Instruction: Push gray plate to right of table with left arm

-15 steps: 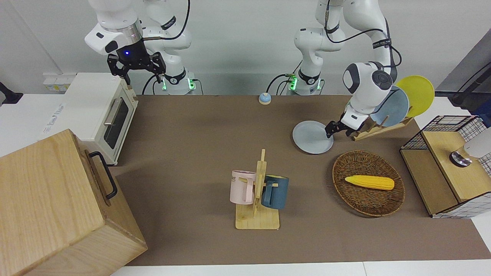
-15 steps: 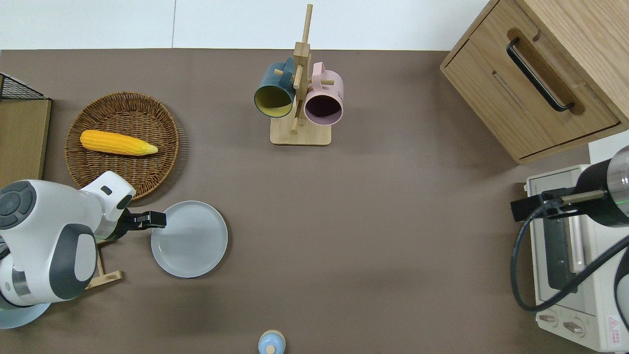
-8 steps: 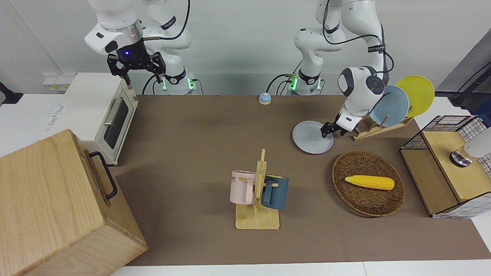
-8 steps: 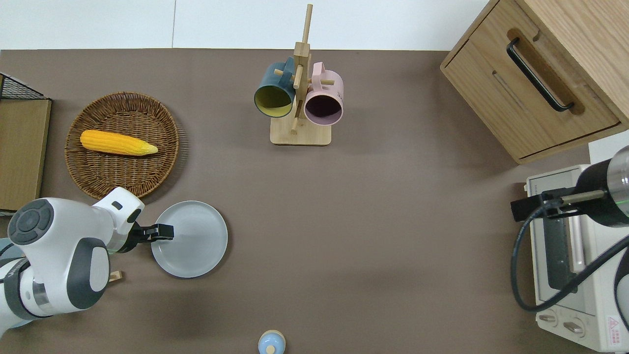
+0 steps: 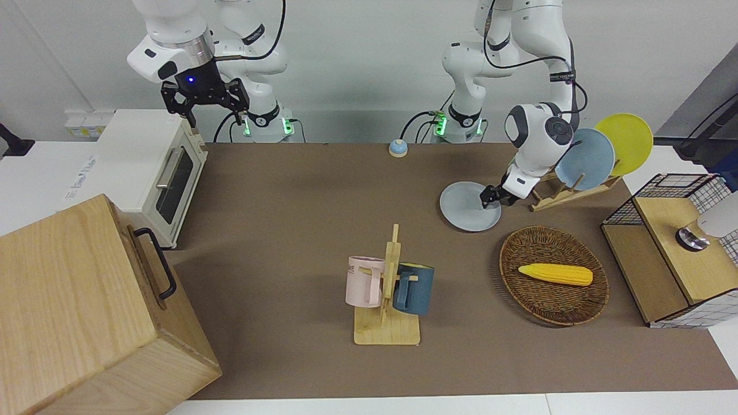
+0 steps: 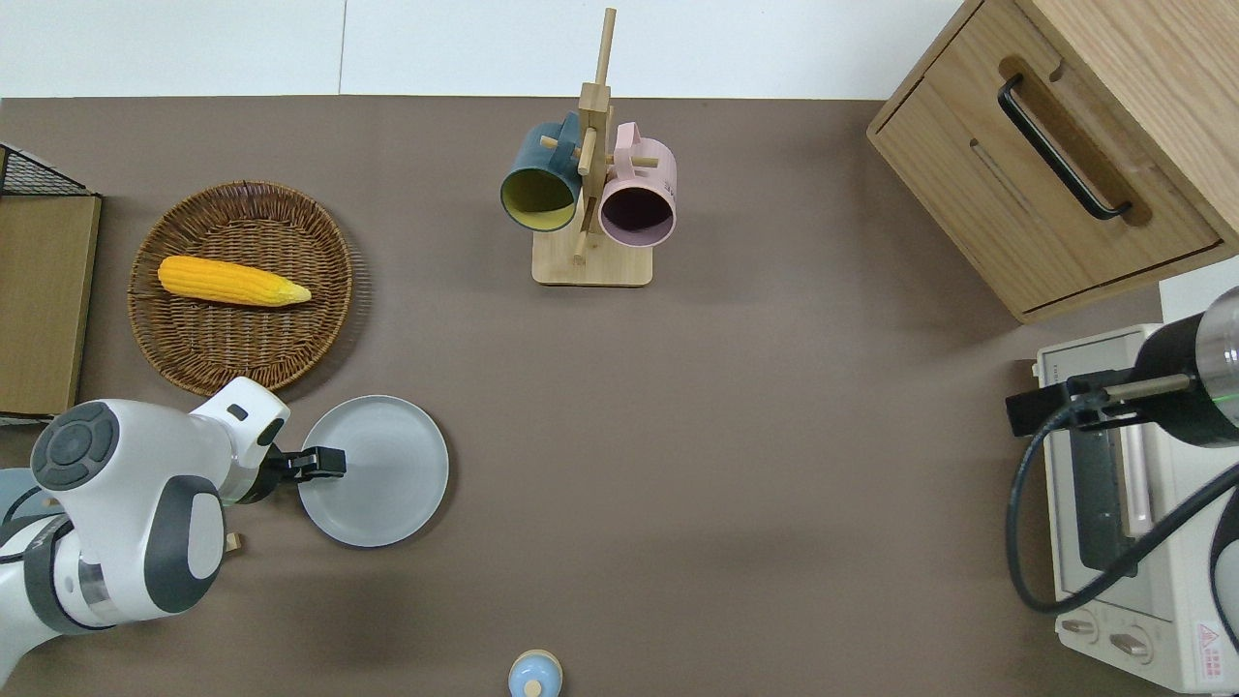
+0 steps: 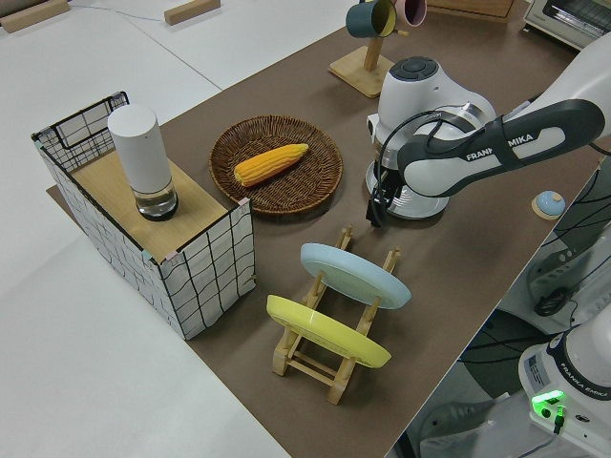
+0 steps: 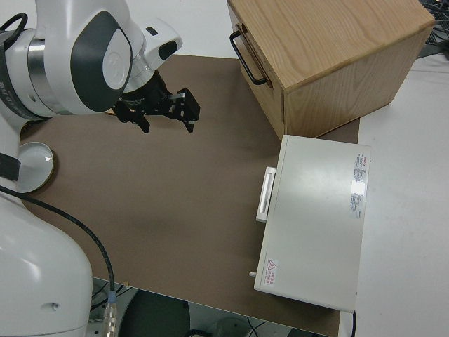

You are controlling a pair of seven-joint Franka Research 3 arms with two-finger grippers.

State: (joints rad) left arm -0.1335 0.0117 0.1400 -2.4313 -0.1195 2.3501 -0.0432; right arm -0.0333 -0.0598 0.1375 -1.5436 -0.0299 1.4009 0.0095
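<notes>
Toward the left arm's end of the worktop (image 5: 300, 230), the left gripper (image 6: 329, 463) sits low over the rim of the gray plate (image 6: 382, 474), on the plate's edge that faces the wooden plate rack (image 7: 329, 358). The left arm (image 7: 496, 153) carries the lettering "FRANKA EMIKA" on its dark forearm band, readable in the left side view. The toaster oven (image 8: 316, 225) near the parked right arm has a red warning triangle sticker at one corner and a strip of small print along its top edge, too fine to read. The pink mug (image 5: 364, 281) on the mug rack (image 5: 387, 311) shows some letters ending in "E", the rest hidden.

The left gripper's fingers are still wide apart and hold nothing; the tips lie at or just inside the plate's rim, and actual contact cannot be confirmed. The right gripper (image 5: 204, 101) has its fingers spread apart and empty.

Beside the left gripper, farther from the robots, lies the wicker basket (image 6: 184, 329) with the corn cob (image 6: 232, 281) in it. The sky-blue plate (image 5: 585, 159) and the yellow plate (image 5: 625, 141) stand in the plate rack close to the gripper, toward the table's end.

Compared with a second ago, the left gripper has moved from just off the plate's edge to over its rim, and the arm's wrist has swung with it. The gray plate itself has not shifted.
</notes>
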